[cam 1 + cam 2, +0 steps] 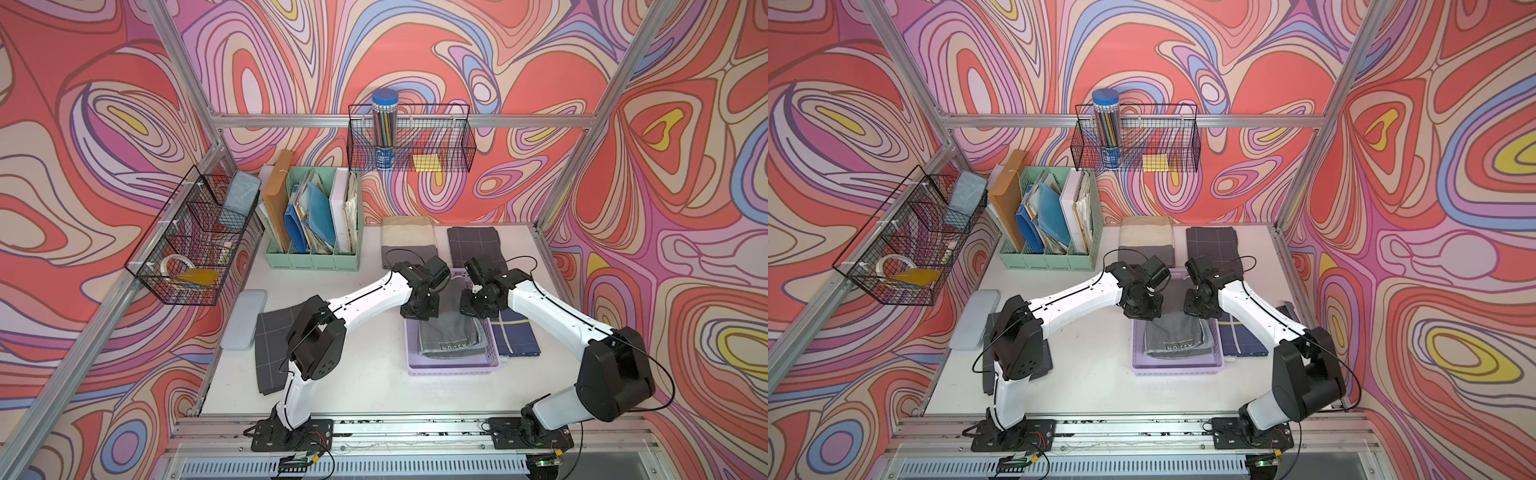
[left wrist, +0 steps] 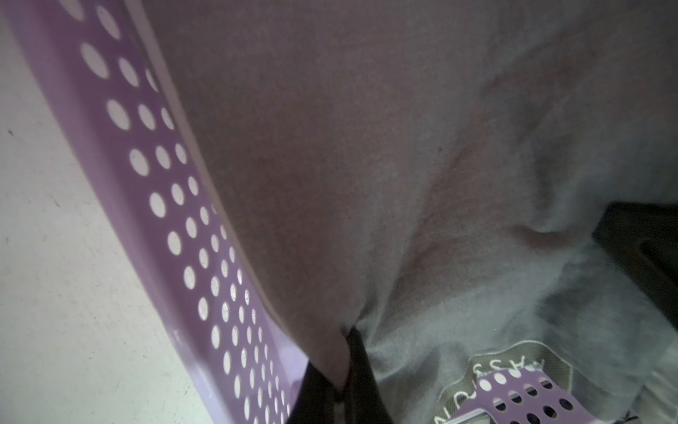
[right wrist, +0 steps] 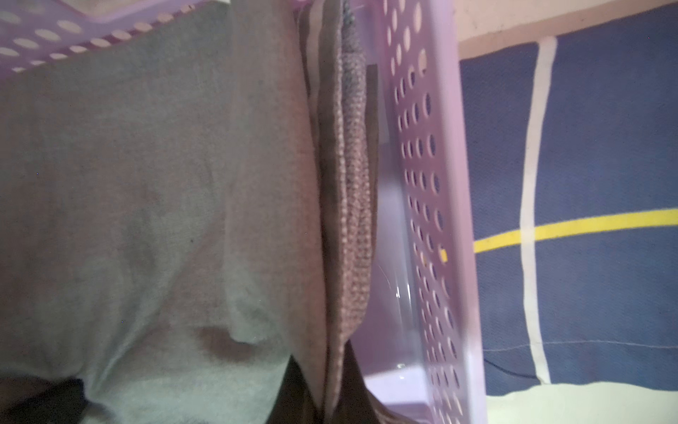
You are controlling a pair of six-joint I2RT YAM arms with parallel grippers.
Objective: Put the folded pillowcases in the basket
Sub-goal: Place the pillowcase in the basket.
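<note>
Left wrist view looks along the left gripper point(image 2: 338, 374). Its two dark fingers are pressed together on a pinch of the grey pillowcase point(image 2: 367, 147), with only cloth between them. The perforated wall of the lavender basket point(image 2: 165, 205) runs beside that pinch. Lower on the cloth is a printed label point(image 2: 513, 367), partly covered by a corner of the basket, and only a double "S" reads clearly there. In both top views the same label point(image 1: 453, 345) lies upside down to the camera and reads roughly "ASSION"; I cannot tell whether a letter comes before it.

In the right wrist view the right gripper point(image 3: 326, 381) is likewise closed thin on the pillowcase's edge. A coarser ribbed grey layer point(image 3: 352, 183) lies just beside the basket wall; I cannot tell whether it is a separate cloth.

The top views show the pillowcase point(image 1: 451, 332) inside the basket point(image 1: 453, 369) on the white table point(image 1: 374, 386). Its near part lies flat and its far edge is raised between the two grippers, which stand close together over the basket's far end. A navy cloth point(image 1: 519, 338) with white and yellow lines lies just beside the basket on the robot's right. On the back wall a wire basket point(image 1: 449, 137) holds a clear pencil tube point(image 1: 384, 124) with a blue lid; its label print is too small to read.
</note>
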